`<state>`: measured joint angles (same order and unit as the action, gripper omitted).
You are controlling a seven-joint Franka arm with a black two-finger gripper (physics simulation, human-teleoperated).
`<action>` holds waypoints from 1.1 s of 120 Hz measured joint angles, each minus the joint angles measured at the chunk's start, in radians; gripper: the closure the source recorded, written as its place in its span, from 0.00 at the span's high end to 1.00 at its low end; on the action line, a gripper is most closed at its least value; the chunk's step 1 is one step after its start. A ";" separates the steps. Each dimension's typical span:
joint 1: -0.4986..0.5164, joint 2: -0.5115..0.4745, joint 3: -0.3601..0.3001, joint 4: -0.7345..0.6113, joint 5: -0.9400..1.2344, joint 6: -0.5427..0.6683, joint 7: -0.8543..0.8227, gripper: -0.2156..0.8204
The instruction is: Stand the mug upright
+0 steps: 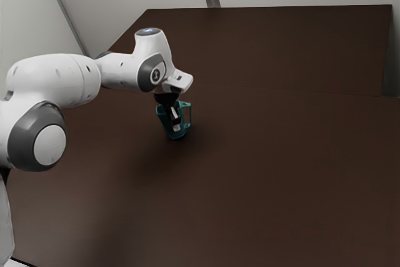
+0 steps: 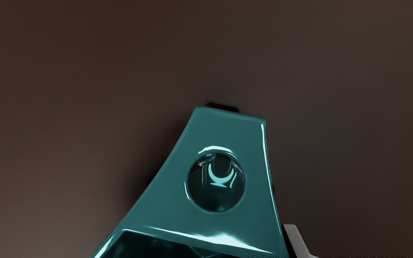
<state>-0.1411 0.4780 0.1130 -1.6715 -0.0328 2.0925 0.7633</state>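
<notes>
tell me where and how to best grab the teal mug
I'd take the mug by the outer bar of its handle, coming in from the exterior view's right. That bar is slim, stands roughly upright and clear of the body, with a gap behind it, while the body is bulkier and narrows toward its lower end, so it may slip.

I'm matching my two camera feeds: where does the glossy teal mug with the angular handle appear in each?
Exterior view: the mug is left of centre, at the black gripper ending the white arm.
Wrist view: it looms large between camera and table, a dark circle on its near face.
Shared landmark: the dark brown tabletop, behind the mug in both.
</notes>
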 joint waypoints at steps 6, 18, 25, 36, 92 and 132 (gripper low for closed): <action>0.000 0.001 0.000 -0.001 0.001 -0.001 0.003 0.04; 0.001 -0.004 0.008 -0.013 -0.010 -0.004 0.008 0.21; 0.001 -0.009 0.010 -0.017 -0.013 -0.005 0.010 0.34; 0.001 -0.022 0.012 -0.019 -0.015 -0.007 0.013 0.50; 0.000 -0.249 0.013 -0.051 -0.012 -0.090 -0.065 0.76; -0.132 -0.415 0.119 -0.029 0.082 -0.275 -0.250 0.79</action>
<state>-0.2735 0.0634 0.2317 -1.7008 0.0496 1.8176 0.5131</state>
